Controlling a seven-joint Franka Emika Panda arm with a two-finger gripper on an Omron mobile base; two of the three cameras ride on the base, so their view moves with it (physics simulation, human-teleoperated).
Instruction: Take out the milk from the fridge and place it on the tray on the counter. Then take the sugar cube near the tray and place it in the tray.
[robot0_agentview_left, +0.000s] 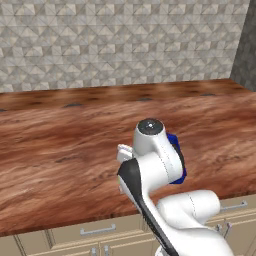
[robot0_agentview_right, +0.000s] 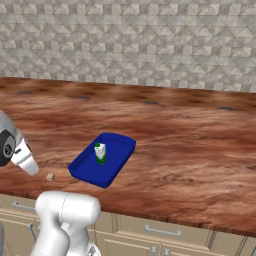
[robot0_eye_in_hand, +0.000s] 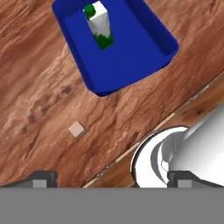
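Observation:
The milk (robot0_agentview_right: 100, 152) (robot0_eye_in_hand: 98, 24), a small green and white carton with a green top, stands upright in the blue tray (robot0_agentview_right: 114, 161) (robot0_eye_in_hand: 131, 50) on the wood-grain counter (robot0_agentview_right: 190, 150) (robot0_eye_in_hand: 39, 87). The tiny beige sugar cube (robot0_agentview_right: 49, 176) (robot0_eye_in_hand: 77, 129) lies on the counter beside the tray's near corner, close to the front edge. My gripper (robot0_eye_in_hand: 112, 178) hovers above the counter edge near the cube, open, with nothing between its fingertips (robot0_eye_in_hand: 41, 178). In the left base view my arm hides most of the tray (robot0_agentview_left: 174, 140). The fridge is out of view.
A tiled wall (robot0_agentview_right: 150, 45) runs along the back of the counter (robot0_agentview_left: 60, 150). Beige drawers with metal handles (robot0_agentview_right: 162, 231) (robot0_agentview_left: 97, 230) sit under the front edge. A dark wall (robot0_agentview_left: 246, 50) closes the far right end.

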